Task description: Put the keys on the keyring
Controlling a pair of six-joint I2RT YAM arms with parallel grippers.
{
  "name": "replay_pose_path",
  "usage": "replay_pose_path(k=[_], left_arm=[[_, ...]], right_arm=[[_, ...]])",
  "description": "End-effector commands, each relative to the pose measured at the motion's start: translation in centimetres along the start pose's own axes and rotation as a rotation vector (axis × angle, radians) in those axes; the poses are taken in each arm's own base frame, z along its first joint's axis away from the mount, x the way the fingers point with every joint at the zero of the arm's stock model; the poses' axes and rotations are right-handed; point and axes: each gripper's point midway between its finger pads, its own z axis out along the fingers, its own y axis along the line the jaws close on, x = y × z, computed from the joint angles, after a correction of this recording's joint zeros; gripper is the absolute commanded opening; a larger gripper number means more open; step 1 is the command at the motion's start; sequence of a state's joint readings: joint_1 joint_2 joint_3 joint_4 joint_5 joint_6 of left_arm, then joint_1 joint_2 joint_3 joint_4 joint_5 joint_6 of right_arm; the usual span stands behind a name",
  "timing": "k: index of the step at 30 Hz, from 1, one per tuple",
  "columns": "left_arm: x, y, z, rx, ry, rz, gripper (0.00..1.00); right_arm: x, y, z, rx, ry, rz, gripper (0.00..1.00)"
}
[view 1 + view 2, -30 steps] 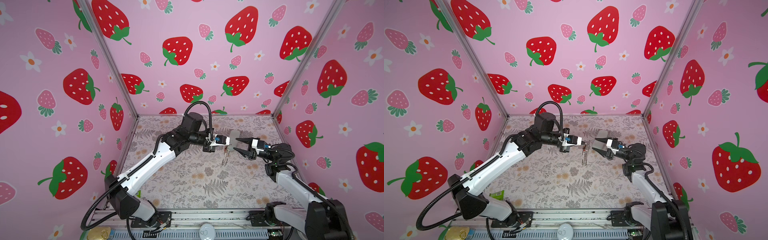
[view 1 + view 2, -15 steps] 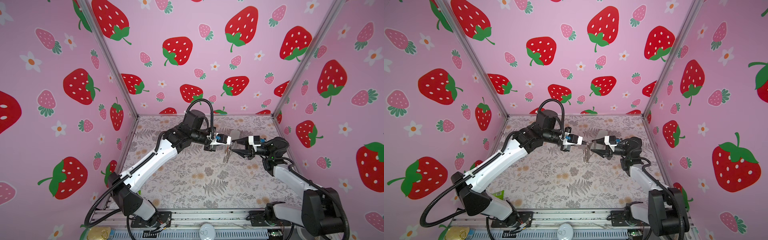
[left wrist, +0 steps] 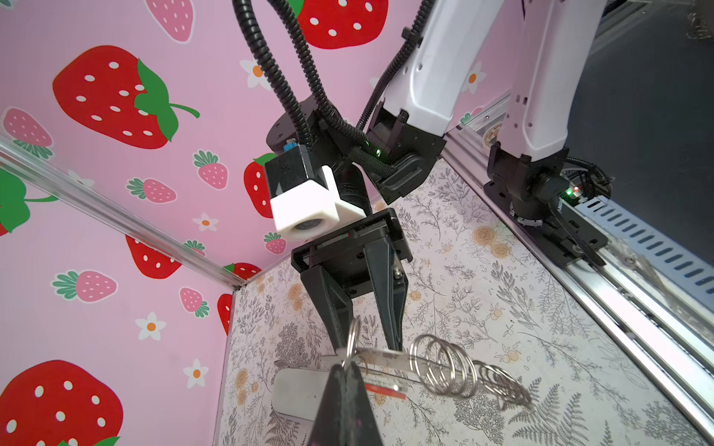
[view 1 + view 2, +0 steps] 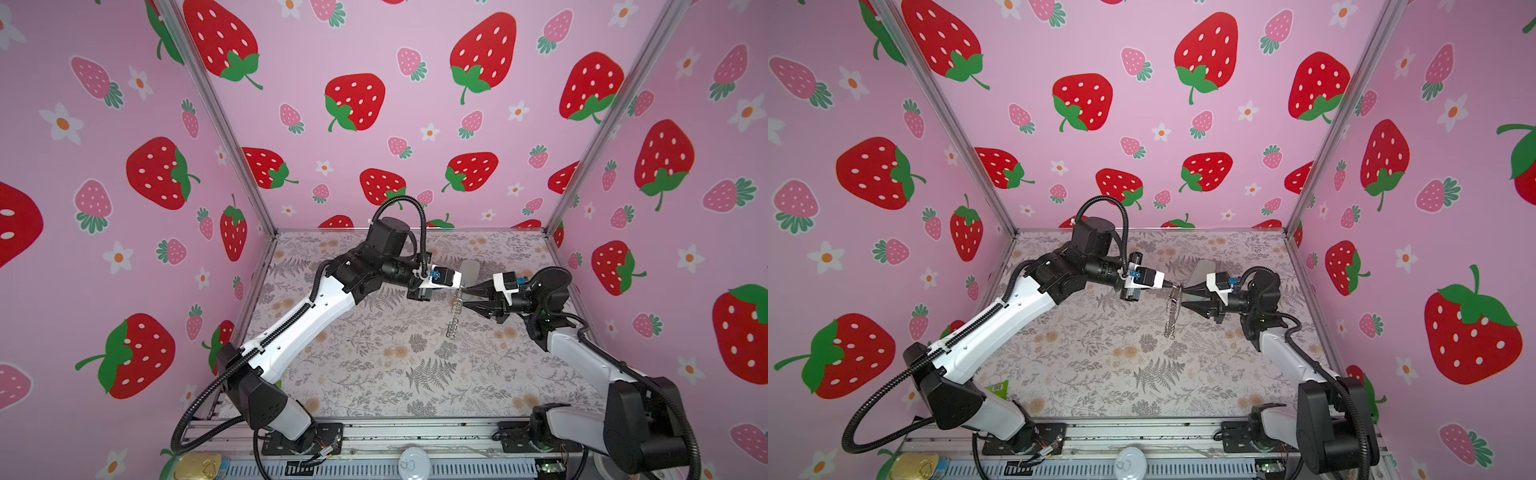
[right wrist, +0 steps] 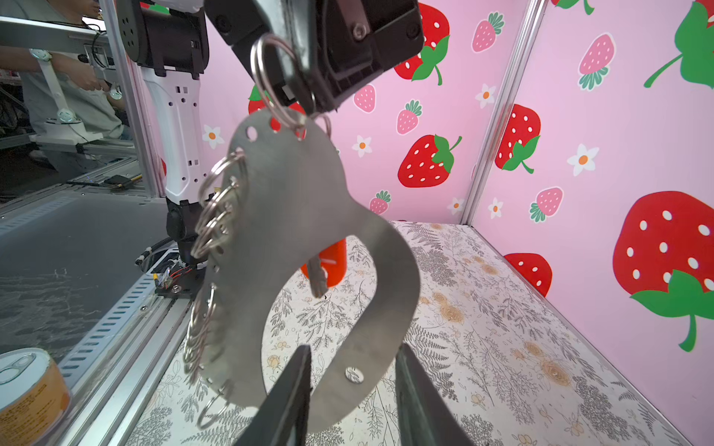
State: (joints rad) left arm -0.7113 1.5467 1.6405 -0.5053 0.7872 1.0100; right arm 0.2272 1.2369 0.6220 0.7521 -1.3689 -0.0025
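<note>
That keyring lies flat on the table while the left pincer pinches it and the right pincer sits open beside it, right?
Not flat on the table: the keyring hangs in the air, as both top views show. The left pincer does pinch it, and the right pincer is open beside it.

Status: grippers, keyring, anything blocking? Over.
Left gripper shut on top ring of keyring. Right gripper open, just short of the keyring. Red-tagged key hangs behind. Pale case on table, apart.

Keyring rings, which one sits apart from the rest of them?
The big ring at the keyring's upper end, right by the tip of the shut left claw. The other rings hang bunched in a row along one side edge.
</note>
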Motion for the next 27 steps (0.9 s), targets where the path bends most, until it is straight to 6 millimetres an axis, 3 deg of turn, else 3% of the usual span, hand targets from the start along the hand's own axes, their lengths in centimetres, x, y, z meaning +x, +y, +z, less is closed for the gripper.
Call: replay_pose_path(k=[1,27], left_arm=[[-1.6,0.6,-0.5,0.003,-0.044,0.038,0.0],[-3.2,-0.9,0.0,0.093,-0.128,0.015,0.0]], right_arm=[[-1.1,0.1,0.1,-0.021,-0.005,-0.055,0.38],[0.0,0.2,1.2,-0.118,-0.003,-0.001,0.47]])
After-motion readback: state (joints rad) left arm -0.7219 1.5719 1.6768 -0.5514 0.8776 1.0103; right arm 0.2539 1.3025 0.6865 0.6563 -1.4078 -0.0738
